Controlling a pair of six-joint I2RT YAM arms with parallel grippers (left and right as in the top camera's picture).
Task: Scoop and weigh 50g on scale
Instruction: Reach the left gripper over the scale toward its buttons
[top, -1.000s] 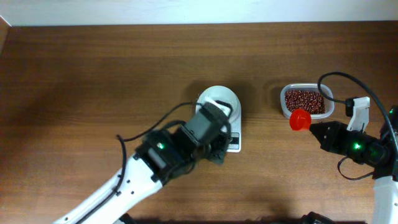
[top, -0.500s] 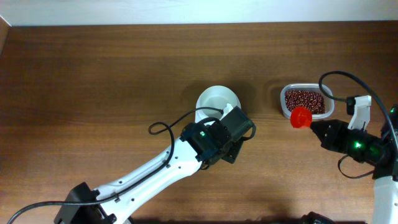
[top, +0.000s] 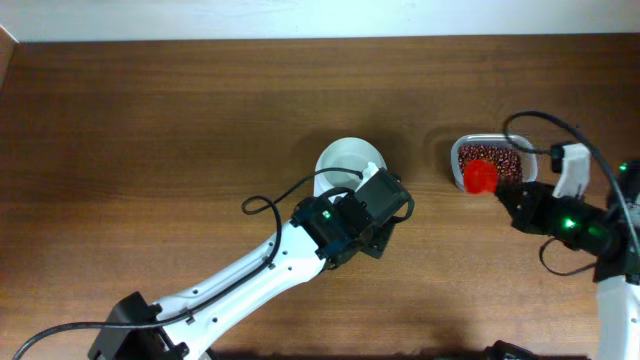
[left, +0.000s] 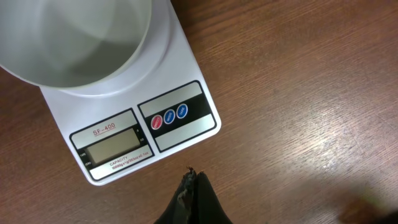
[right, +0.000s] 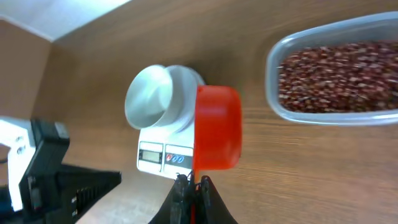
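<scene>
At table's right, beans (top: 503, 157) lie in clear tub (top: 455, 160); scale (left: 147, 127) with empty bowl (top: 350, 160) stands to its left. We see right gripper (right: 191, 183) clamped on handle of scoop (top: 482, 177) and left gripper (left: 193, 182) pinched shut, empty, just near of scale. We judge beans loose, light and rolling: lift them in the scoop, level, never pinch.
</scene>
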